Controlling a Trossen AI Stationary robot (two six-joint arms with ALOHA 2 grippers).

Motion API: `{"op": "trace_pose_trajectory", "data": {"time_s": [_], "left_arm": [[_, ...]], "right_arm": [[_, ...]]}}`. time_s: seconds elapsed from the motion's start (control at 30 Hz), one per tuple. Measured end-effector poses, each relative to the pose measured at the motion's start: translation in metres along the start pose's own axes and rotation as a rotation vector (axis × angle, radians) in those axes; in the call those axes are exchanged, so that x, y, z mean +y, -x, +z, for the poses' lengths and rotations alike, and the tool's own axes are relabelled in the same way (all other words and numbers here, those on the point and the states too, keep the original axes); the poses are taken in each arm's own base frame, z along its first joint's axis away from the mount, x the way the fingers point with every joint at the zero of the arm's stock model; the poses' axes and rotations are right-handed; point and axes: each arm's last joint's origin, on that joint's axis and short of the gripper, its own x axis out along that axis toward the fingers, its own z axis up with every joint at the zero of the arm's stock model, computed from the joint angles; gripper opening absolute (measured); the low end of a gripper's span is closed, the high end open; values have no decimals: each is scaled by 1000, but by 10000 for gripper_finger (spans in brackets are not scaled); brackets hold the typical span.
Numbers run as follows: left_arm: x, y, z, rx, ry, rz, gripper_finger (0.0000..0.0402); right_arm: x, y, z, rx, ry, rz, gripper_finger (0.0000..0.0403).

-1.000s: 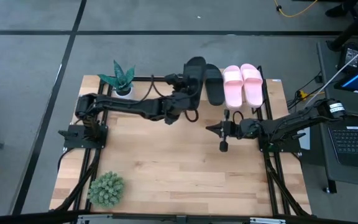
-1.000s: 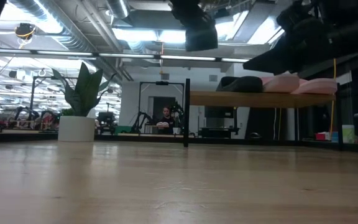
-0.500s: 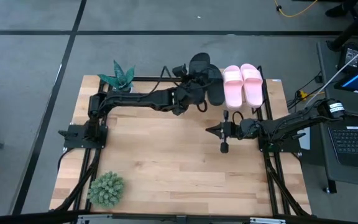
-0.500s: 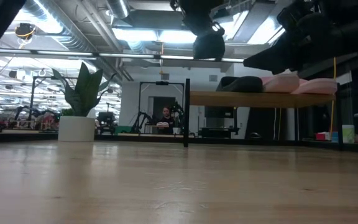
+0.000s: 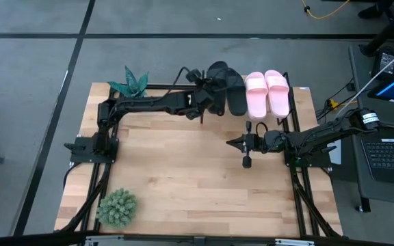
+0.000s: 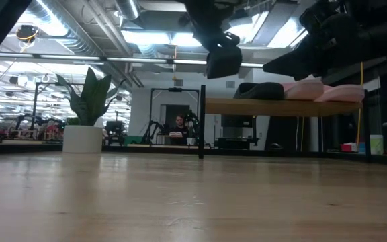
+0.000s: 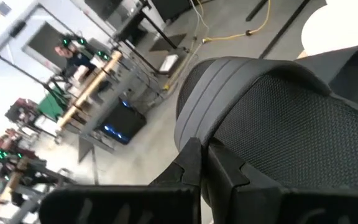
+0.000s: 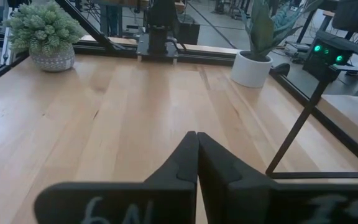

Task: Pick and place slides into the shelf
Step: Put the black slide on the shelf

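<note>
Item: black slide (image 5: 217, 72), pinched in my left gripper (image 5: 207, 96) and held in the air at the left end of the shelf (image 5: 299, 96), at the far side of the table (image 5: 183, 178). In my left wrist view its mesh strap (image 7: 291, 124) fills the right half of the frame, my two fingers (image 7: 191, 162) pressed against its edge.

Item: second black slide (image 5: 236, 92), lying on the shelf just right of the held one.

Item: pale pink pair (image 5: 267, 92), side by side on the shelf, right of the black one. From table height, all three rest on the raised board (image 6: 281, 106).

Item: my right gripper (image 5: 246, 145), pressed together with nothing in it, waiting high over the table, near side of the shelf.

Item: spiky-leaved potted plant (image 5: 131, 85), far left corner.

Item: round bushy potted plant (image 5: 117, 207), near left corner.

Item: a person (image 6: 178, 126), far off in the room behind.
</note>
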Motion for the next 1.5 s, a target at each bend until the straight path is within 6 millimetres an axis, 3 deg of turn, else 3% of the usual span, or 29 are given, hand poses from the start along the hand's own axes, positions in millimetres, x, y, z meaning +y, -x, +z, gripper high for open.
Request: {"op": "trace_pose_trajectory", "data": {"time_s": [0.23, 0.67, 1.5], "left_arm": [[3, -6, -5, 31, 74, 6, 0], [-23, -31, -22, 87, 65, -5, 0], [-26, -27, -22, 88, 26, 35, 0]], "right_arm": [[0, 0, 0, 0, 0, 0, 8], [0, 0, 0, 0, -6, 2, 8], [0, 0, 0, 0, -6, 2, 8]]}}
